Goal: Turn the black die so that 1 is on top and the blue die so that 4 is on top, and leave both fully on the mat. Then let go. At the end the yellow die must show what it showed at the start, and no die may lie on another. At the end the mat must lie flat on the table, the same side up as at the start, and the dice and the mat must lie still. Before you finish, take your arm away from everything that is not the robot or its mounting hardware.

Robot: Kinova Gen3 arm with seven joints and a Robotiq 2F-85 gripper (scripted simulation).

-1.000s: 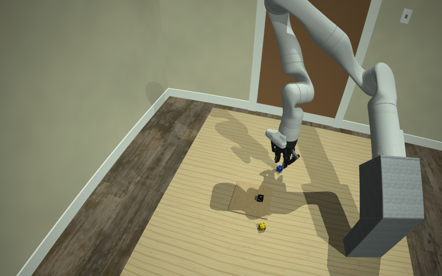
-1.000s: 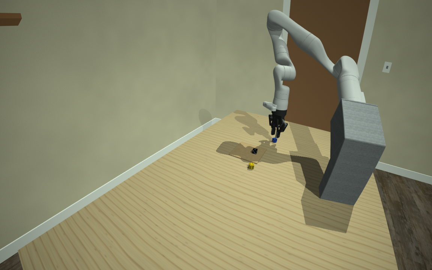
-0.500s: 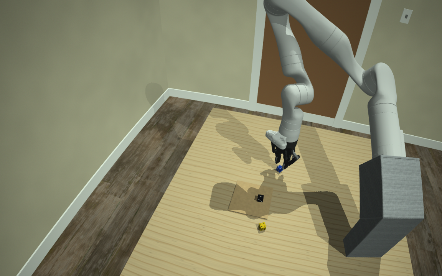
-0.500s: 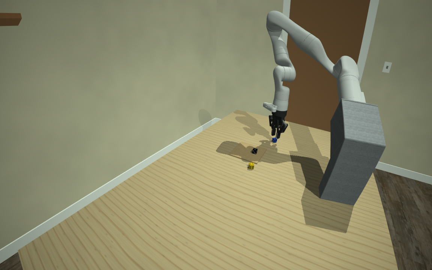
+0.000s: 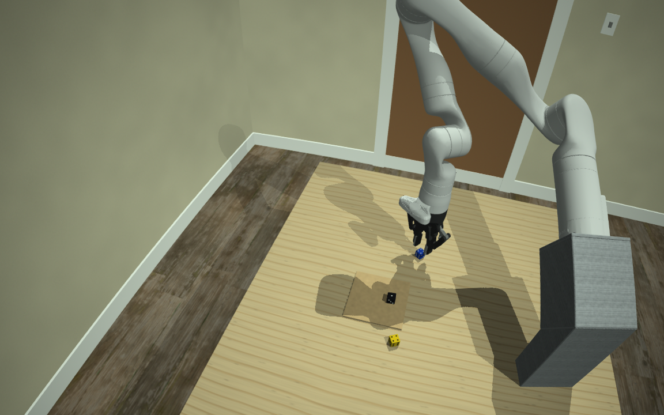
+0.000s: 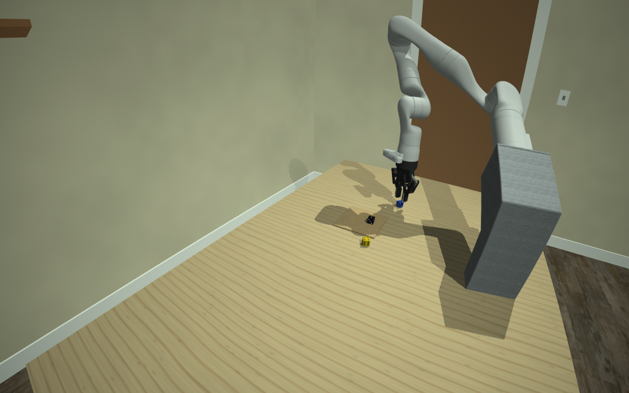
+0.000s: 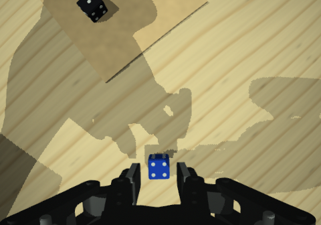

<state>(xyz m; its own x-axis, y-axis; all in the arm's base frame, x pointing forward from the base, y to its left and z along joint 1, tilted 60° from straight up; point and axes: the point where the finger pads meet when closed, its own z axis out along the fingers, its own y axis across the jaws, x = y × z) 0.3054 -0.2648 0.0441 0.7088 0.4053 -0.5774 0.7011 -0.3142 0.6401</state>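
Near the middle of the top view, the mat (image 5: pixel 368 304) (image 6: pixel 351 222) (image 7: pixel 97 44) lies on the table. Toward its right side sits the black die (image 5: pixel 391 297) (image 6: pixel 370 219) (image 7: pixel 91 5), one dot up. The yellow die (image 5: pixel 394 340) (image 6: pixel 365 241) is off the mat, on the table. Farther right, I see the blue die (image 5: pixel 419 253) (image 6: pixel 399 203) (image 7: pixel 158 167) off the mat, four up, near my part-open, empty gripper (image 5: pixel 421 248) (image 6: pixel 401 197) (image 7: pixel 158 173).

My own arm (image 5: pixel 437 185) (image 6: pixel 408 141) is pale grey, ending in my black gripper (image 5: pixel 422 248) (image 6: pixel 401 197) (image 7: pixel 158 171). The blue die (image 5: pixel 419 253) (image 6: pixel 399 203) (image 7: pixel 158 167) and black die (image 5: pixel 391 297) (image 6: pixel 370 219) (image 7: pixel 91 6) wear white pips; the yellow die (image 5: pixel 394 340) (image 6: pixel 365 241), black ones. I see a plain tan mat (image 5: pixel 365 304) (image 6: pixel 351 220) (image 7: pixel 107 47) and a pale yellow table (image 5: pixel 272 361) (image 6: pixel 258 303) (image 7: pixel 241 47) with brown grain stripes.
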